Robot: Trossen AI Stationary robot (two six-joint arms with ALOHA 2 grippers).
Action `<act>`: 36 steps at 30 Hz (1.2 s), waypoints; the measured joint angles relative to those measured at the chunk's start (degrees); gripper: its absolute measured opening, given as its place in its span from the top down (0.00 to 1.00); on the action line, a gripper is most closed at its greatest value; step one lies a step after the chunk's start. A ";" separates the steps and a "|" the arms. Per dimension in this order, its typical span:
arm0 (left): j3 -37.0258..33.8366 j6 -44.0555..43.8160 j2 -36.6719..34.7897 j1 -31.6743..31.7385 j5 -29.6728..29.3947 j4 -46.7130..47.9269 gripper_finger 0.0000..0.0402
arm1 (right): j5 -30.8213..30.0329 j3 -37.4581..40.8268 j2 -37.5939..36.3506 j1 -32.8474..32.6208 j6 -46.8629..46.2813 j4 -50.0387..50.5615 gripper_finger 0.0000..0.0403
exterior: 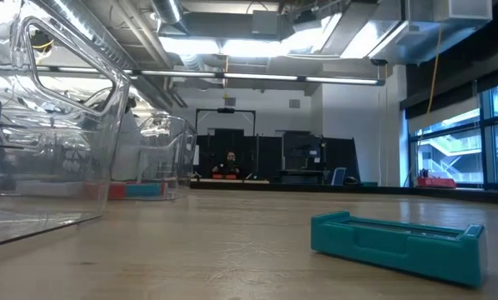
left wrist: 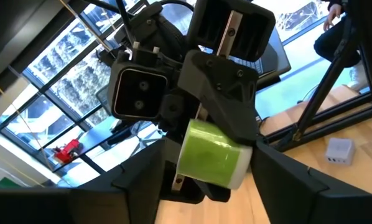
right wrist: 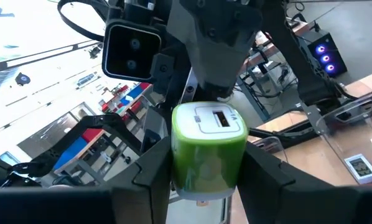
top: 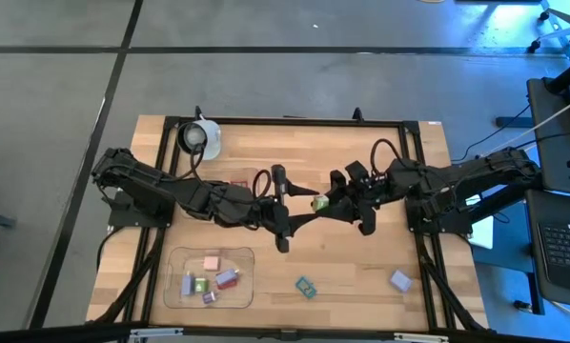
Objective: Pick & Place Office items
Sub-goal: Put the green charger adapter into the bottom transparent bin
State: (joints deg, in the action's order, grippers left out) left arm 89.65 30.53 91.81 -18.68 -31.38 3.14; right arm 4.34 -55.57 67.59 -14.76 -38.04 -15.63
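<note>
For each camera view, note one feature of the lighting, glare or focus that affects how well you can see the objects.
High view: even light, soft shadows under the arms. Low view: bright ceiling lights, reflections on the clear tray, teal piece slightly soft. Left wrist view: bright windows behind the green piece. Right wrist view: the green piece is well lit, background washed out.

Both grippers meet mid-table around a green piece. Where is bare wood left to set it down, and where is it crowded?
Bare wood lies between the teal piece and the lavender piece near the front edge, and along the back edge right of the white cup. Crowded: mid-table, where the left gripper and right gripper meet at the green piece, and the clear tray, already holding several pieces.
</note>
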 joint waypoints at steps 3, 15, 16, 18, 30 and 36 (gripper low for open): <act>0.00 -0.85 0.00 0.00 0.18 -0.06 0.48 | 0.40 0.00 0.00 0.02 0.30 -0.75 0.63; 0.00 -0.36 -0.04 0.02 1.16 -0.07 0.59 | 0.67 0.00 0.00 -0.02 -0.07 -1.34 0.63; 0.00 -0.19 -0.04 0.02 1.16 -0.07 0.59 | 0.67 0.00 0.00 -0.02 -0.06 -1.37 0.63; 0.00 0.41 -0.04 0.02 1.14 -0.09 0.59 | 0.67 0.00 0.00 -0.02 0.03 -1.39 0.63; 0.00 0.06 -0.04 0.16 0.06 -0.01 0.60 | 1.90 0.00 0.07 1.60 -1.66 -1.80 0.41; 0.00 -0.14 -0.04 0.13 -1.15 -0.10 0.60 | 6.07 0.00 0.07 3.14 -1.77 -1.60 0.25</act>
State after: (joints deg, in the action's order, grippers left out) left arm 89.65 30.39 91.77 -18.55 -32.53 3.04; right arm 10.41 -55.57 67.66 -11.63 -39.81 -17.22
